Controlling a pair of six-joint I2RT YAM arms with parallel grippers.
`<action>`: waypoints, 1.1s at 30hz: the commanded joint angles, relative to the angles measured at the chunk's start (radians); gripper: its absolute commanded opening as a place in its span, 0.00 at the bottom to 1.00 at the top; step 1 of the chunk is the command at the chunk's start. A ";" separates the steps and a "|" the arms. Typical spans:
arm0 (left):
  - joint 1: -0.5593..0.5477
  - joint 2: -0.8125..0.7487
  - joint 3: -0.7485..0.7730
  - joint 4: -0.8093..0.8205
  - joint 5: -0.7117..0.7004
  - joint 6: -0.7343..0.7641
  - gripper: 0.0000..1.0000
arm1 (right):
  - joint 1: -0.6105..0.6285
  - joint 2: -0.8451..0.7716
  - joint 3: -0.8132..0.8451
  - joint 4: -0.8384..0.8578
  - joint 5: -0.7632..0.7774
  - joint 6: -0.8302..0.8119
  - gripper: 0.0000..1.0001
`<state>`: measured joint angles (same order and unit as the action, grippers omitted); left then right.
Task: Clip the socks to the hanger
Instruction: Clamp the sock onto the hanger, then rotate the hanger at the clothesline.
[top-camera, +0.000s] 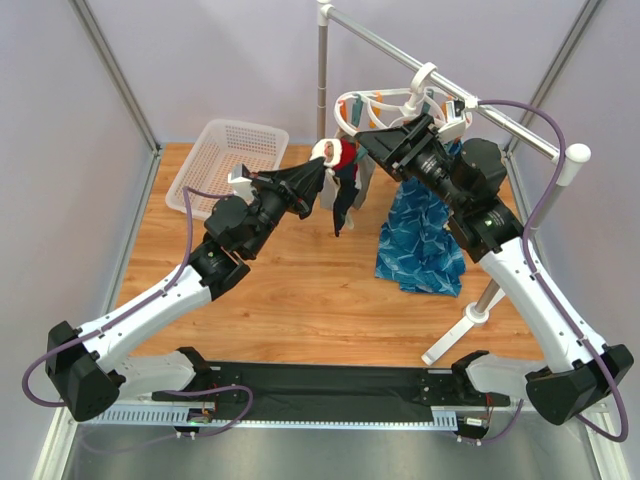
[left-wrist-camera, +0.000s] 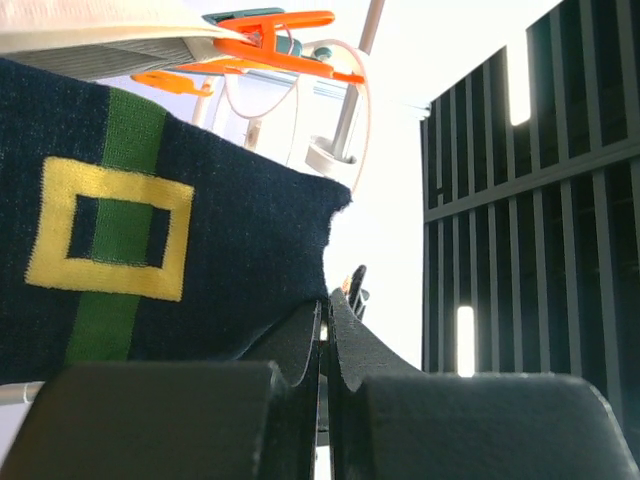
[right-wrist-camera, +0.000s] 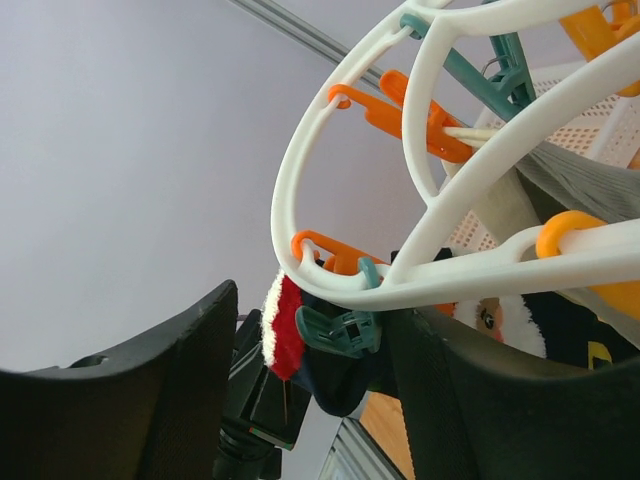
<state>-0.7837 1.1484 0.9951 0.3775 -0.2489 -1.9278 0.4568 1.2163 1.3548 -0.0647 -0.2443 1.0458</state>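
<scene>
A dark navy sock (top-camera: 341, 200) with red and white trim hangs limp below the white round hanger (top-camera: 352, 108), which hangs by its hook on the rail. My left gripper (top-camera: 318, 178) is shut on the sock's top edge. In the left wrist view the sock (left-wrist-camera: 230, 240), marked with a yellow square and a green stripe, fills the left side, with the gripper (left-wrist-camera: 328, 300) pinched at its edge and orange pegs (left-wrist-camera: 270, 35) above. My right gripper (top-camera: 368, 140) is open. Its jaws (right-wrist-camera: 315, 310) straddle the hanger ring (right-wrist-camera: 480, 272) and a teal peg (right-wrist-camera: 340, 330), with the sock (right-wrist-camera: 340, 385) just below.
A bright-blue patterned cloth (top-camera: 420, 235) hangs from the white round hanger (top-camera: 440, 85) behind my right arm. A white mesh basket (top-camera: 225, 165) sits at the back left of the wooden table (top-camera: 300, 290). More dark fabric with a white patch (right-wrist-camera: 520, 330) hangs under the hanger.
</scene>
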 joint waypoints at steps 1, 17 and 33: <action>-0.005 0.002 0.002 0.014 -0.010 0.020 0.00 | 0.002 -0.024 0.026 0.002 -0.003 -0.013 0.63; -0.005 -0.051 0.011 -0.257 0.099 0.145 0.89 | -0.001 -0.052 0.122 -0.335 0.049 -0.291 0.77; 0.014 -0.062 0.384 -0.904 0.373 1.205 0.72 | 0.008 -0.175 0.251 -0.853 -0.045 -0.737 0.76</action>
<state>-0.7761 1.1015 1.4368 -0.3817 0.0437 -0.9192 0.4572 1.0630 1.5513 -0.7944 -0.2214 0.4129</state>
